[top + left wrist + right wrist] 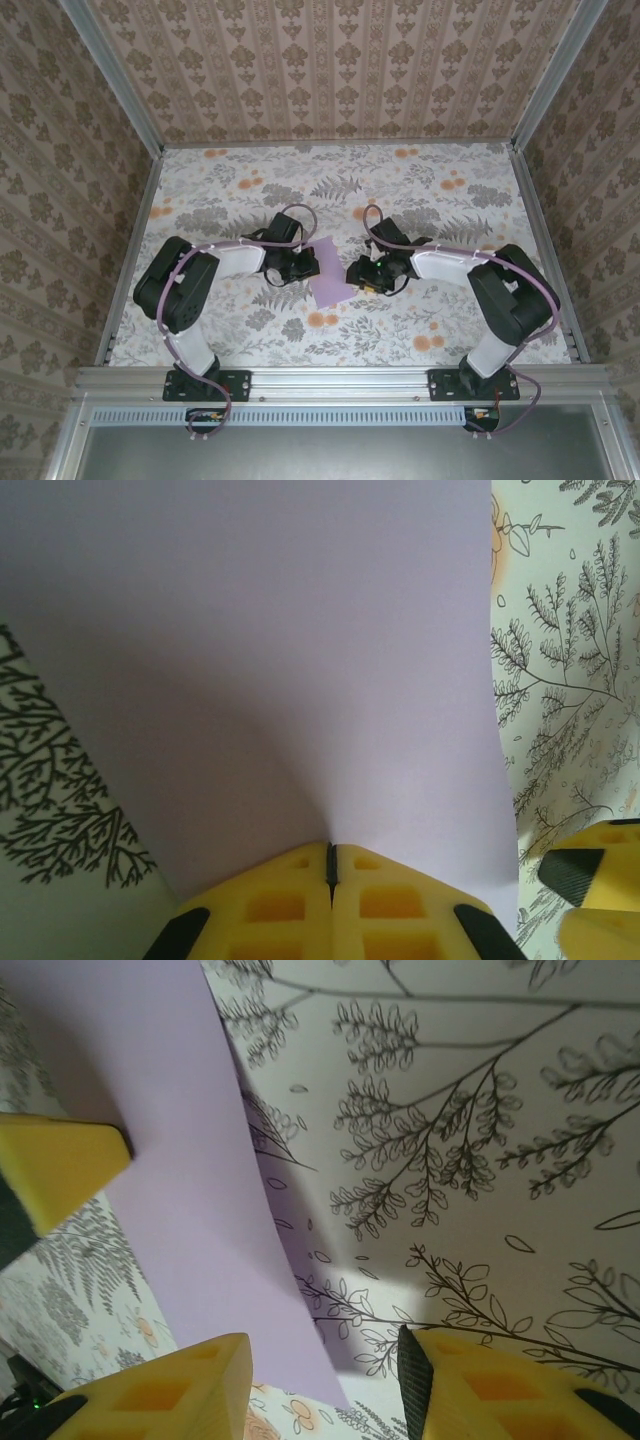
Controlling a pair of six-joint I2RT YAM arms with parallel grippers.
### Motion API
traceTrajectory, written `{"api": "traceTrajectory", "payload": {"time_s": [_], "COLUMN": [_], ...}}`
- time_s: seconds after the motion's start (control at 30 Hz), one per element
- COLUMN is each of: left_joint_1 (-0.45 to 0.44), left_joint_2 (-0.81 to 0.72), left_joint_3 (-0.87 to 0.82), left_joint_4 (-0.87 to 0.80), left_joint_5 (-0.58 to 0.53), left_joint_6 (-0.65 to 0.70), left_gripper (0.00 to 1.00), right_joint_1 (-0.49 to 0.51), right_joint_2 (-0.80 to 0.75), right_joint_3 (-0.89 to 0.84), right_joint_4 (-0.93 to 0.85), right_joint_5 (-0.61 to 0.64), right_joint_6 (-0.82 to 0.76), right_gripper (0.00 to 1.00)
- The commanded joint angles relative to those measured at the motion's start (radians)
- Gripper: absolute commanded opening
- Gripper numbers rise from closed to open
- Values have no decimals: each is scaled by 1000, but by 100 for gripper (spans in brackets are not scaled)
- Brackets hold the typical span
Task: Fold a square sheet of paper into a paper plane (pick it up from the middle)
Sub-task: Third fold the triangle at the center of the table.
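A: Floral tabletop [400, 190], patterned walls [330, 70]. Sheet?
B: The square sheet of paper [280, 660] curves above it, edge pinched in the clenched left gripper [332, 865], spreading ahead of the fingertips.
A: And the right gripper [325, 1360]?
B: Jaws apart, released; sheet's corner sits in the gap, not gripped.

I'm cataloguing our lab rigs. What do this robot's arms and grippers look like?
The left arm and right arm have bulky black joints, white link covers and black base plates; a mauve cable loops along each. The left gripper and right gripper have blocky yellow fingers with square recesses and black pads.
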Motion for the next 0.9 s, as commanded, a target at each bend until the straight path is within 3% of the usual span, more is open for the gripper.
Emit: {"api": "traceTrajectory", "payload": {"time_s": [0.0, 0.4, 0.6, 0.87], "left_joint_1": [-6, -6, -4, -2], "left_joint_2": [50, 53, 51, 53], "left_joint_3": [-14, -14, -11, -14], "left_joint_4": [-100, -98, -94, -92], "left_joint_5": [-77, -80, -78, -75], "left_joint_6": [23, 23, 25, 26], "left_gripper": [2, 1, 1, 1], "right_joint_1": [12, 39, 37, 17], "right_joint_2": [23, 38, 3, -39], "right_joint_3": [17, -16, -51, -105], "right_joint_4": [-9, 87, 139, 263], "right_joint_5": [-35, -150, -142, -121], "right_joint_6": [4, 52, 98, 105], "right_gripper": [45, 32, 29, 38]}}
